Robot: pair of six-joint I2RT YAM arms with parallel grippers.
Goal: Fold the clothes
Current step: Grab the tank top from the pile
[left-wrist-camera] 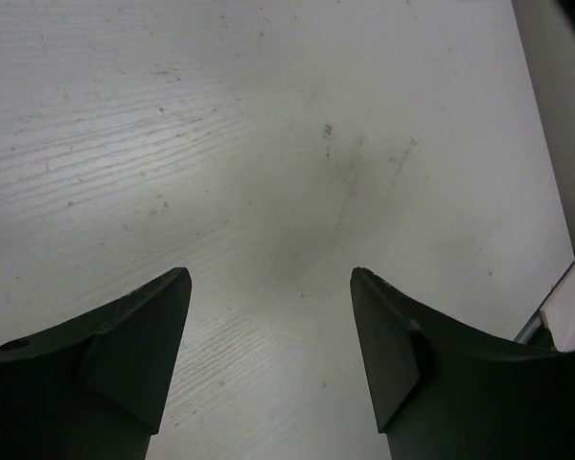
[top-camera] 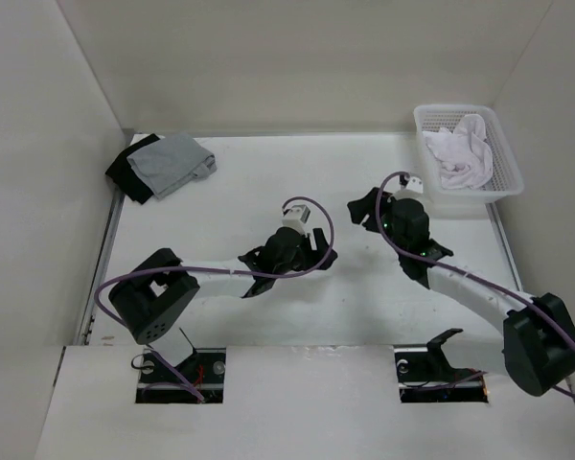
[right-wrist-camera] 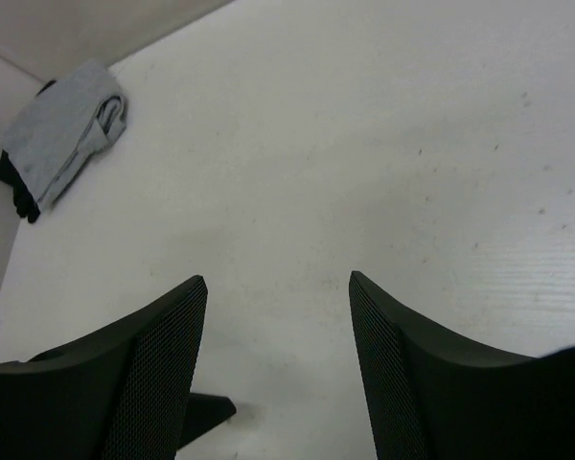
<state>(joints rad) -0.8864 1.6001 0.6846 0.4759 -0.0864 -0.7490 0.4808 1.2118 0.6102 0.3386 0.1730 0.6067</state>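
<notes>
We're seeing the left gripper (left-wrist-camera: 268, 287) and right gripper (right-wrist-camera: 278, 287) both gaping wide, holding nothing, hovering over the table (top-camera: 268, 321). Further back on the right, the white tank top (top-camera: 463, 153) is lying crumpled in the basket (top-camera: 474, 198). We're judging it light, limp, easily bunching, so we're favouring pinching a strap or hem. The table is looking smooth, scuffed. The grey garment (top-camera: 172, 161) and black garment (top-camera: 125, 174) are sitting folded at far left, against plain walls (top-camera: 268, 57).

Free passage across table (top-camera: 268, 177) middle — folded garments (top-camera: 168, 163) block far-left corner, basket (top-camera: 508, 153) far-right — walls (top-camera: 316, 67) on three sides.
</notes>
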